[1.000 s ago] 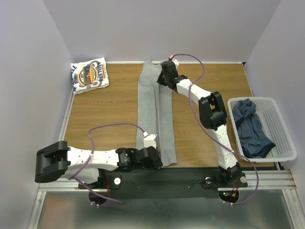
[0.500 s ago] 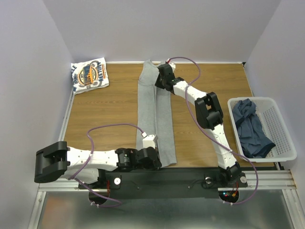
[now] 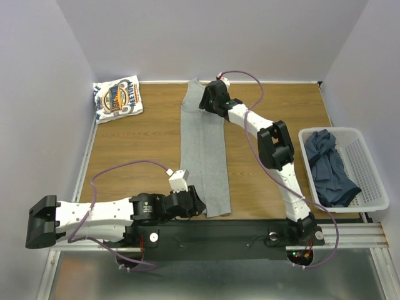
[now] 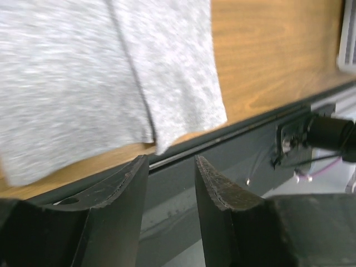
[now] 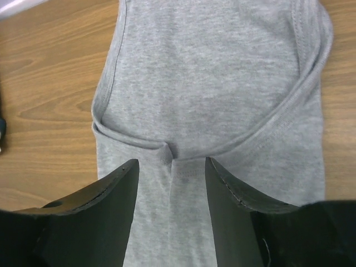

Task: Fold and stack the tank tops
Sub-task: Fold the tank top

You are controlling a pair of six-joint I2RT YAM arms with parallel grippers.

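A light grey tank top (image 3: 203, 150) lies folded lengthwise as a long strip down the middle of the table. My right gripper (image 3: 205, 103) hovers open over its strap end (image 5: 211, 67), fingers (image 5: 105, 194) either side of the fold seam and holding nothing. My left gripper (image 3: 199, 207) is open at the near hem (image 4: 72, 83), its fingertips (image 4: 219, 183) over the table's front rail, empty. A folded white tank top (image 3: 117, 99) with a round logo sits in the far left corner. Dark slate-blue tank tops (image 3: 328, 165) lie crumpled in the basket.
The white mesh basket (image 3: 369, 181) stands at the right edge of the table. Grey walls close in the table on the left, back and right. The black rail (image 4: 222, 139) with the arm bases runs along the near edge.
Both grippers have gone from shut to open and let go of the grey tank top. The left arm has drawn back and its elbow swung left; the right gripper shifted slightly left.
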